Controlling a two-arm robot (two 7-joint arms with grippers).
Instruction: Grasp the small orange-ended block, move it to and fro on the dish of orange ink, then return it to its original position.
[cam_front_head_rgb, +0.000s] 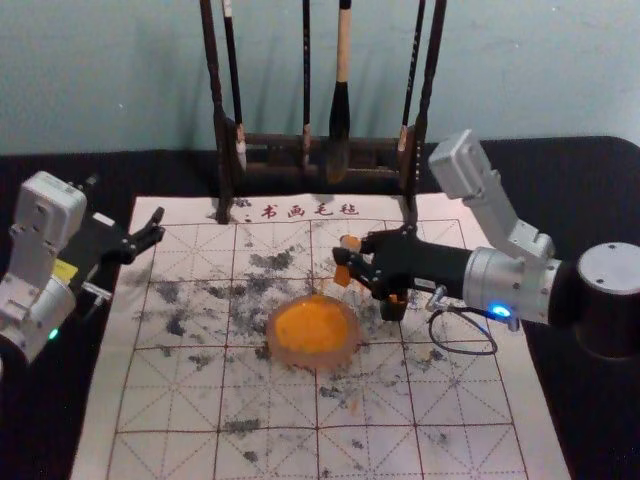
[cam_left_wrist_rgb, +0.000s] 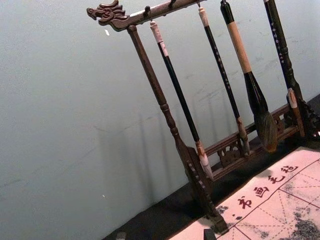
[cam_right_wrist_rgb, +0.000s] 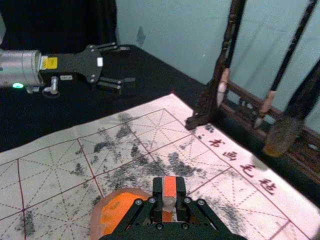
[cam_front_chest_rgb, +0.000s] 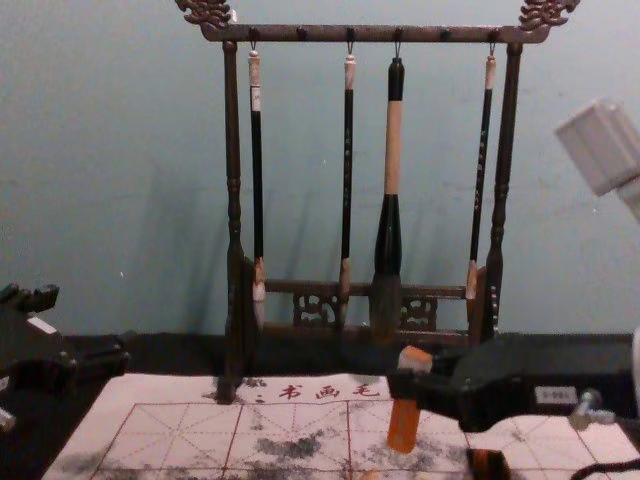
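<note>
The orange-ended block is gripped by the right gripper, its fingers closed on the block's sides; it is held nearly upright, slightly tilted, near the far right rim of the dish. Orange ink is held in the dish. A small dark container is seen to the dish's right, orange inside. The left gripper is parked beyond and left of the dish, its fingers spread wide. Behind the dish, brushes are hung from a wooden rack.
</note>
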